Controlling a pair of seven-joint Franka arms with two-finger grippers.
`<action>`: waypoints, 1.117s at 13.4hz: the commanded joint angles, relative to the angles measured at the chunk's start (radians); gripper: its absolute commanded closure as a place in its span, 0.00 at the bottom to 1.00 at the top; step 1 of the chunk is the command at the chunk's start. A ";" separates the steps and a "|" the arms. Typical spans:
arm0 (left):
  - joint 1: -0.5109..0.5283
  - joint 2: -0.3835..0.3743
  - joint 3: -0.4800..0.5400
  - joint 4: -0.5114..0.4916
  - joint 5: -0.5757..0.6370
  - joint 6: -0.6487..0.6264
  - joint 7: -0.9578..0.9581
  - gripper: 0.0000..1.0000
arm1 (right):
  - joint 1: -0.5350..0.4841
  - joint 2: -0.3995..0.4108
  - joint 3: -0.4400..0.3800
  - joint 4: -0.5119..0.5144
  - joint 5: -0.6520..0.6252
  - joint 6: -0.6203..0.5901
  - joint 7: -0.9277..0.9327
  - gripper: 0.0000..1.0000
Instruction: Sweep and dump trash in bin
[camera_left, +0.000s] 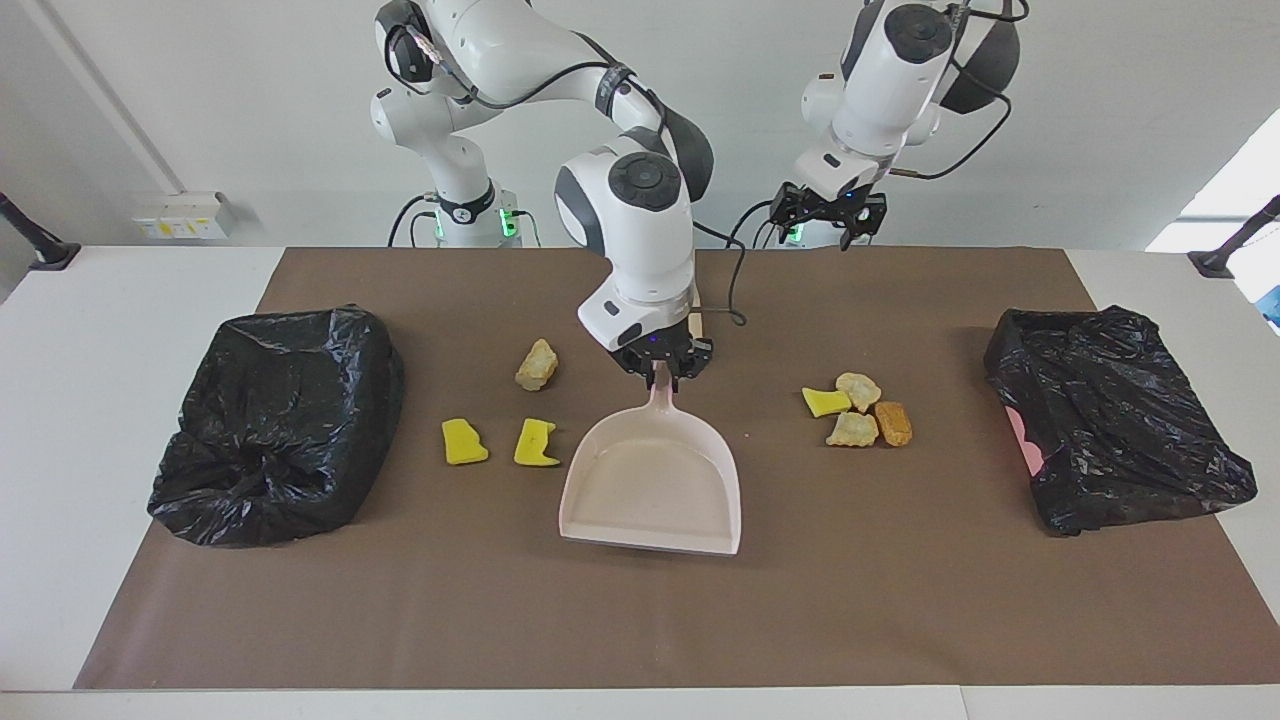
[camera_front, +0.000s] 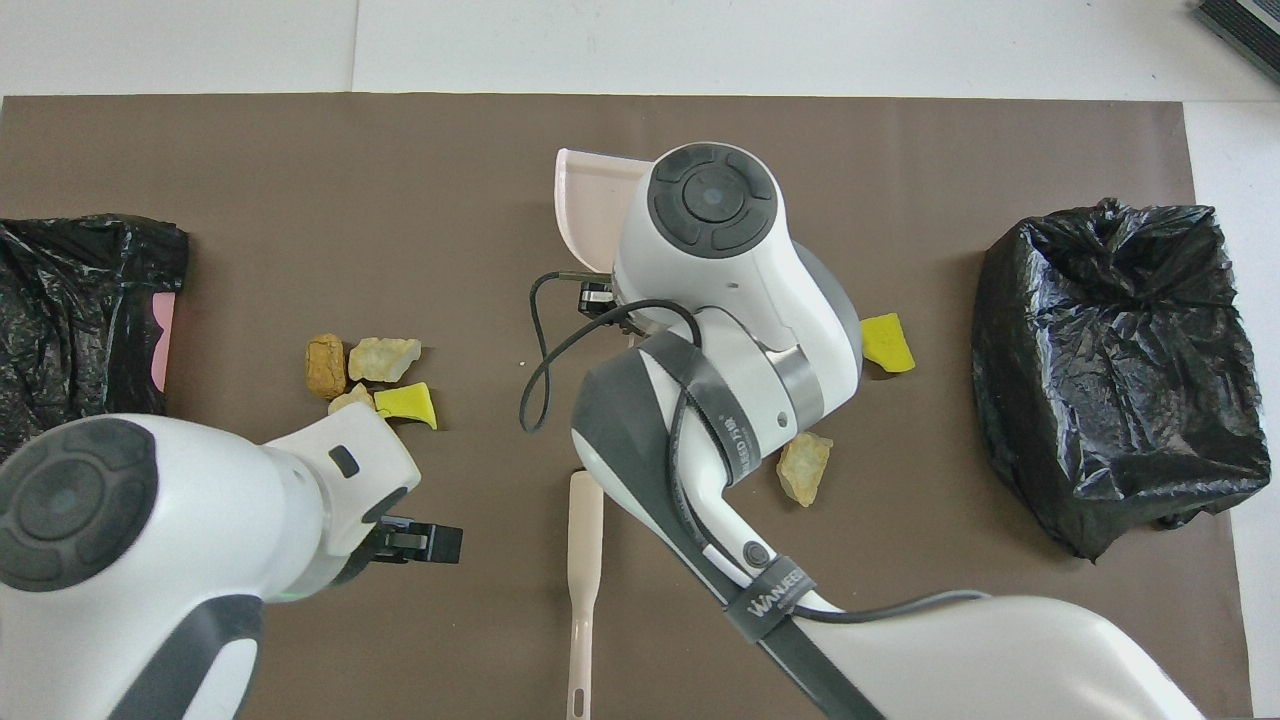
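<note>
My right gripper (camera_left: 661, 372) is shut on the handle of the pale pink dustpan (camera_left: 650, 485), whose mouth points away from the robots, low over the mat's middle. Two yellow scraps of trash (camera_left: 464, 441) (camera_left: 536, 443) and a beige lump (camera_left: 537, 364) lie beside it toward the right arm's end. A cluster of trash (camera_left: 857, 410) lies toward the left arm's end. A black-bagged bin (camera_left: 275, 425) stands at one end and a second bin (camera_left: 1115, 420) at the other. My left gripper (camera_left: 828, 218) hangs open over the mat's edge by the robots.
A long pale pink handle (camera_front: 583, 570) lies on the brown mat (camera_front: 300, 180), nearer to the robots than the dustpan, with the left gripper (camera_front: 425, 543) beside it in the overhead view. A pink patch (camera_left: 1025, 440) shows on the bin at the left arm's end.
</note>
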 joint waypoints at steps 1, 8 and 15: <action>-0.091 -0.083 0.015 -0.157 -0.009 0.097 -0.078 0.00 | -0.063 -0.047 0.007 -0.021 0.021 -0.073 -0.219 1.00; -0.377 0.101 0.015 -0.283 -0.009 0.441 -0.362 0.00 | -0.146 -0.107 0.004 -0.077 -0.060 -0.242 -0.839 1.00; -0.487 0.141 0.016 -0.358 -0.093 0.567 -0.362 0.00 | -0.133 -0.222 0.005 -0.287 -0.166 -0.184 -1.211 1.00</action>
